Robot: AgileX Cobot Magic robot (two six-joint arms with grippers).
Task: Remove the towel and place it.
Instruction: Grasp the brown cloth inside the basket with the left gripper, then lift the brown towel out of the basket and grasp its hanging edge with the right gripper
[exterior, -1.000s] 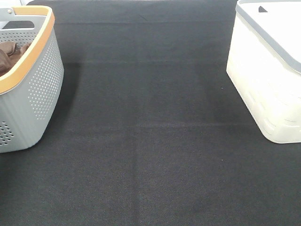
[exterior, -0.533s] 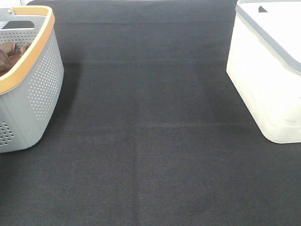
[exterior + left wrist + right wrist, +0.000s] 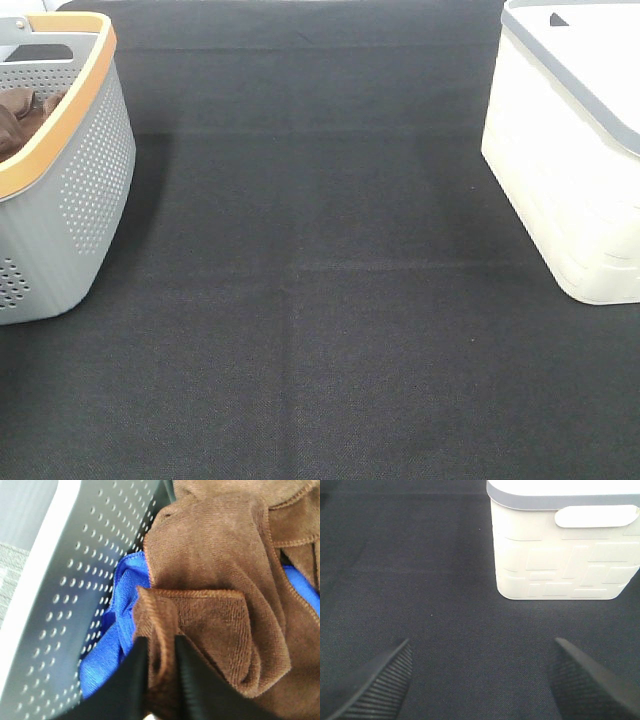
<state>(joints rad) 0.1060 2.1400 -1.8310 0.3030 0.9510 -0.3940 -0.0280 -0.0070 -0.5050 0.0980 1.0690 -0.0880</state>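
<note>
A brown towel (image 3: pixel 225 570) lies in the grey perforated basket (image 3: pixel 85 170) at the left, over a blue cloth (image 3: pixel 112 645). A corner of the brown towel (image 3: pixel 18 115) shows over the basket's orange rim in the high view. My left gripper (image 3: pixel 160 650) is inside the basket, its two black fingers pinched on a raised fold of the brown towel. My right gripper (image 3: pixel 480 675) is open and empty above the black table, facing the white bin (image 3: pixel 562 540). Neither arm shows in the high view.
The white bin with a grey rim (image 3: pixel 570 150) stands at the right edge of the black cloth-covered table (image 3: pixel 320 300). The basket's wall (image 3: pixel 75 580) is close beside my left gripper.
</note>
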